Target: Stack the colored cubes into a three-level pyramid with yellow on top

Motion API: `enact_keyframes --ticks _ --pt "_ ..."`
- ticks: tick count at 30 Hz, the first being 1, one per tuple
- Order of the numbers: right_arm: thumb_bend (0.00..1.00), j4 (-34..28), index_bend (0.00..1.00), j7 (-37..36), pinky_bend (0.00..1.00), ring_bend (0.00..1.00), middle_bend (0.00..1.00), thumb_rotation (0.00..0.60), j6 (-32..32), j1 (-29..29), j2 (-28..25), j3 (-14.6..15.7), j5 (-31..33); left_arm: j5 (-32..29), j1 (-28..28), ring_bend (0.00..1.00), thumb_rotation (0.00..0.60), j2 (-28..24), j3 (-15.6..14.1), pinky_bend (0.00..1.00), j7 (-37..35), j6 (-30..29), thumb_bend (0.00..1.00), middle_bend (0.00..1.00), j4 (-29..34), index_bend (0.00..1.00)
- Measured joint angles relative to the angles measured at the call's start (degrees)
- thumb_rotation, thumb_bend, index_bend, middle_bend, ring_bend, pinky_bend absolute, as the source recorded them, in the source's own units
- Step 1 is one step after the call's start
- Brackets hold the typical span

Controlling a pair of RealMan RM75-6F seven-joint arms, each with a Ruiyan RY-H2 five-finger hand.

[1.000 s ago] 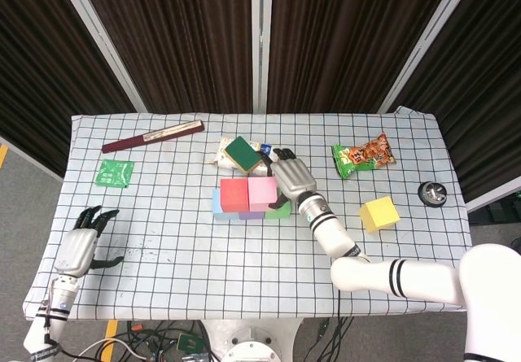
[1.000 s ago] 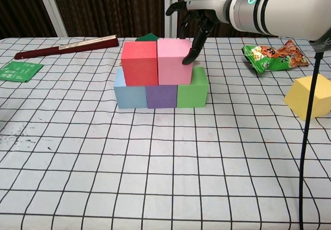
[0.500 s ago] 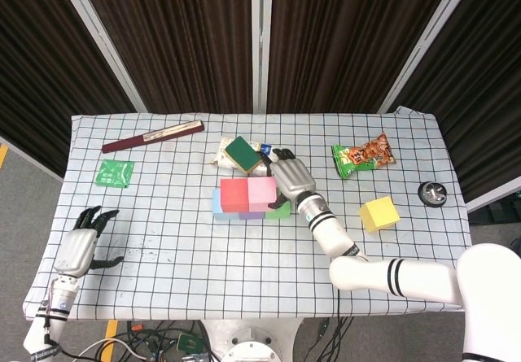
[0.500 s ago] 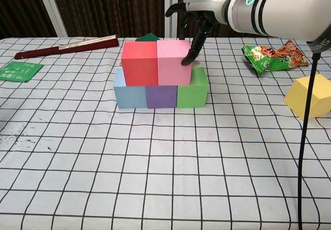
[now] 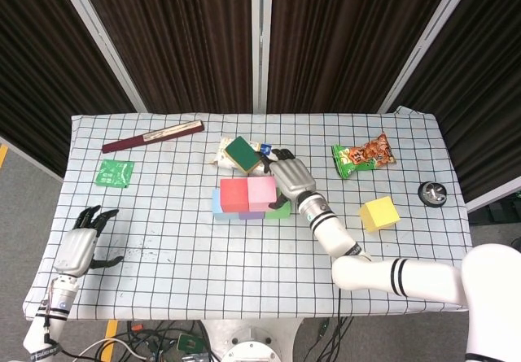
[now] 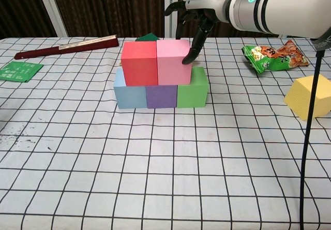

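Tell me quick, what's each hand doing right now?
Left hand: open, holding nothing.
Right hand: open, a fingertip touching the pink cube.

The worktop [image 6: 155, 188] is showing a white cloth with a black grid. Mid-frame, a red cube [image 6: 139, 62] and pink cube [image 6: 174, 61] are sitting over light blue [image 6: 129, 96], purple [image 6: 161, 96] and green [image 6: 193, 89] cubes. A yellow cube [image 6: 309, 96] is lying at right.

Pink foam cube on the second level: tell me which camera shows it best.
The chest view: the pink foam cube shows large, front face clear, with the right hand fingertip at its right edge. The head view shows only its small top, partly crowded by that hand.
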State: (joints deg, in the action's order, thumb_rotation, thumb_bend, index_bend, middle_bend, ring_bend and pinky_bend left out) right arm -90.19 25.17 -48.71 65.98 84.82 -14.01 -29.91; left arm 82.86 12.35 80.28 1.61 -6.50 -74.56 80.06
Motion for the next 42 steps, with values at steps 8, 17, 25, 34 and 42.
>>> enact_keyframes --ticks 8,17,25,34,42 --pt "0.00 -2.37 0.00 -0.90 0.00 0.02 0.27 0.600 -0.55 -0.60 -1.64 -0.34 -1.48 -0.13 0.05 0.02 0.600 -0.05 0.11 0.04 -0.12 0.08 0.00 0.19 -0.07 0.16" --pt "0.00 -9.92 0.00 -2.71 0.00 0.00 0.26 0.600 -4.62 -4.99 -9.79 -0.31 -6.66 -0.12 0.03 0.02 0.600 0.18 0.01 0.04 0.52 0.07 0.00 0.19 -0.15 0.16" --pt "0.00 -13.04 0.00 -4.54 0.00 0.00 0.21 0.600 -6.67 -12.98 -20.51 5.07 -15.62 -0.11 0.07 0.02 0.600 0.64 -0.06 0.04 1.06 0.11 0.00 0.19 -0.35 0.16" --pt "0.00 -7.33 0.00 -9.08 0.00 0.00 0.19 0.600 -4.03 -21.02 -27.57 13.02 -30.32 0.62 0.28 0.02 0.600 1.71 -0.66 0.04 2.53 0.32 0.00 0.19 -0.75 0.16" --pt "0.00 1.42 0.00 -10.57 0.00 0.00 0.14 0.600 -4.60 -26.32 -25.37 17.70 -41.87 0.81 0.29 0.02 0.600 2.27 -0.83 0.04 2.65 0.28 0.00 0.19 -1.30 0.16"
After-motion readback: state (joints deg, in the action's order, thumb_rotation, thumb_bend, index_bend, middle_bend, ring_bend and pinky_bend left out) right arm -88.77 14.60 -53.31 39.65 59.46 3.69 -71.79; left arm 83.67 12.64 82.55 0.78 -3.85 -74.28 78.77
